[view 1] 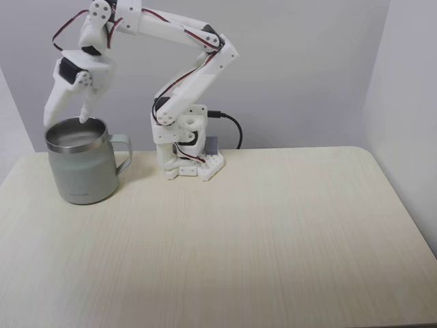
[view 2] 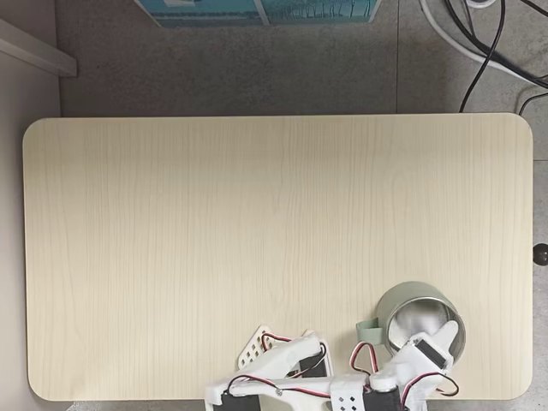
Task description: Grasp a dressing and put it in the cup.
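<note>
The cup (view 1: pixel 78 171), a pale grey-green metal mug with a steel rim and a side handle, stands at the back left of the table in a fixed view. My white gripper (view 1: pixel 66 121) hangs just above its rim, open, with nothing between the fingers. In the fixed view from above, the cup (view 2: pixel 387 306) sits near the bottom right edge with the gripper (view 2: pixel 437 332) over its mouth. A white soft shape inside the cup looks like the dressing (view 2: pixel 411 321), partly hidden by the gripper.
The arm's base (view 1: pixel 186 160) stands right of the cup, with a black cable behind it. The light wooden table (view 2: pixel 257 240) stretches wide in front. Walls close in behind and at the right side.
</note>
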